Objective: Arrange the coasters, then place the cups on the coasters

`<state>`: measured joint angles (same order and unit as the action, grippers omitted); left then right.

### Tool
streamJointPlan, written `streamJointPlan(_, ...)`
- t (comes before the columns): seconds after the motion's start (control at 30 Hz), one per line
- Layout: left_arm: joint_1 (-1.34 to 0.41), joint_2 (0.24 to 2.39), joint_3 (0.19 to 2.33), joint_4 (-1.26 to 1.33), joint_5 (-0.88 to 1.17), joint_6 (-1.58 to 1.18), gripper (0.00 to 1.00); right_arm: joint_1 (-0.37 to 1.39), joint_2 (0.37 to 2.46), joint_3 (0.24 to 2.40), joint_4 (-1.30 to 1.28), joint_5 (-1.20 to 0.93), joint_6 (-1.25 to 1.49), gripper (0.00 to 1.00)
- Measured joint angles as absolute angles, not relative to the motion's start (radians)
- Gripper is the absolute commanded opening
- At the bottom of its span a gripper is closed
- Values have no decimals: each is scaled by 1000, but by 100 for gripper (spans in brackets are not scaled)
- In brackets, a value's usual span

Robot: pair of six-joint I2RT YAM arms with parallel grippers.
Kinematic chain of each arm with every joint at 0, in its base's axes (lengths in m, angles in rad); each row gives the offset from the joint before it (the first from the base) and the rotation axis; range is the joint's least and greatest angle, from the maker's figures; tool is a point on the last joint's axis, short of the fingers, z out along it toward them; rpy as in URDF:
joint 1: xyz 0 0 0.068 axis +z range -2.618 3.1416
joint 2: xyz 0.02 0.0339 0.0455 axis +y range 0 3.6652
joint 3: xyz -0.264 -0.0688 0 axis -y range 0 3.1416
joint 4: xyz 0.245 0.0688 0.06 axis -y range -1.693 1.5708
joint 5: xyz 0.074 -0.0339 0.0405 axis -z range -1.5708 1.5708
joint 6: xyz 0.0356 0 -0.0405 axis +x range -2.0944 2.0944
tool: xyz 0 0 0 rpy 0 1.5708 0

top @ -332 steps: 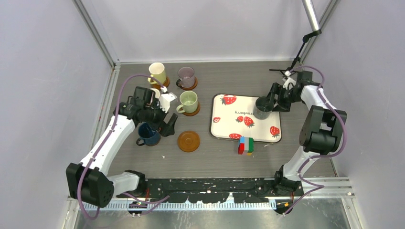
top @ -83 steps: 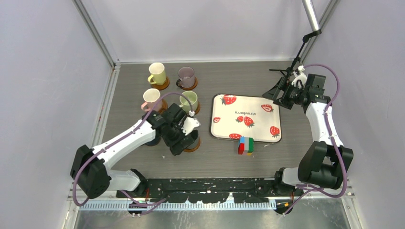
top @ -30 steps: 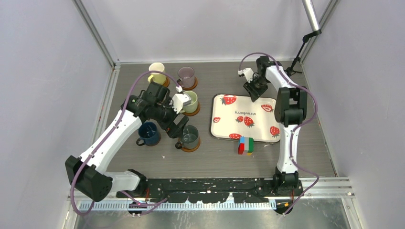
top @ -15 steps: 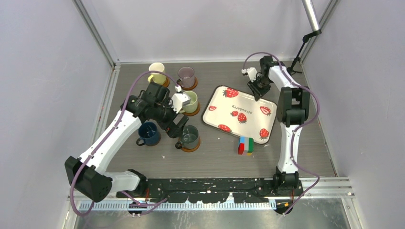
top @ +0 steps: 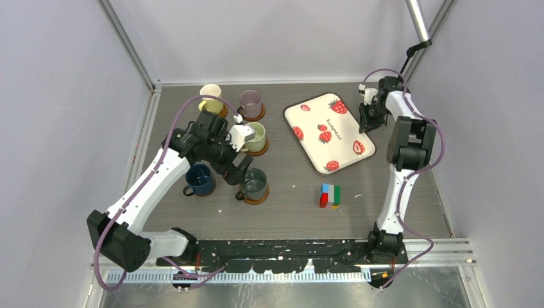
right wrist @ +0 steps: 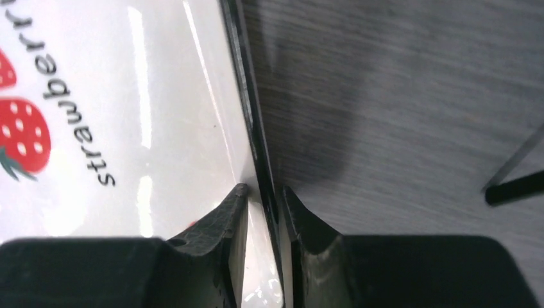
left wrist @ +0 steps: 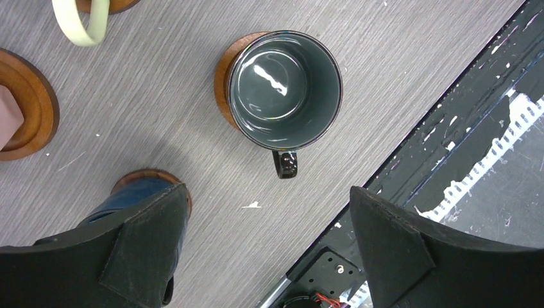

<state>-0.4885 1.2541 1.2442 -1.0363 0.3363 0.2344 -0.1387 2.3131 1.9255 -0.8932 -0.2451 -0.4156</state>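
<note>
Grey cup [left wrist: 285,90]: upright, axis vertical, mouth up, seated on its coaster [left wrist: 222,80] at the near end of the left-hand group, handle toward the near edge of the bench [left wrist: 398,58]. Likely rigid, slick-glazed, breakable, light; best pinched across the rim wall. Left tool [left wrist: 267,192]: spread wide above it, empty. Right tool [right wrist: 264,205]: clamped on the rim of the strawberry tray [right wrist: 160,128], far right.

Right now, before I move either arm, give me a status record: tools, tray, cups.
left tool: open, empty, above the table near the grey cup
right tool: shut on the strawberry tray rim
grey cup: upright on a coaster
yellow cup, mauve cup, green cup, blue cup: each on a coaster
pink cup: only an edge in view, over a coaster
block toy: on the table, apart from the strawberry tray
</note>
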Motion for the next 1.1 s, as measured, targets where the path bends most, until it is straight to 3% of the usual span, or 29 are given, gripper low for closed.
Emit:
streamJointPlan(0.4,-488,1252,1244,-1030,313,209,100,-144,2152,1639,-713,-258,-140,0)
streamJointPlan(1.1,-488,1204,1231,-1029,310,190,100,-73,2000,1393,-685,-316,-167,0)
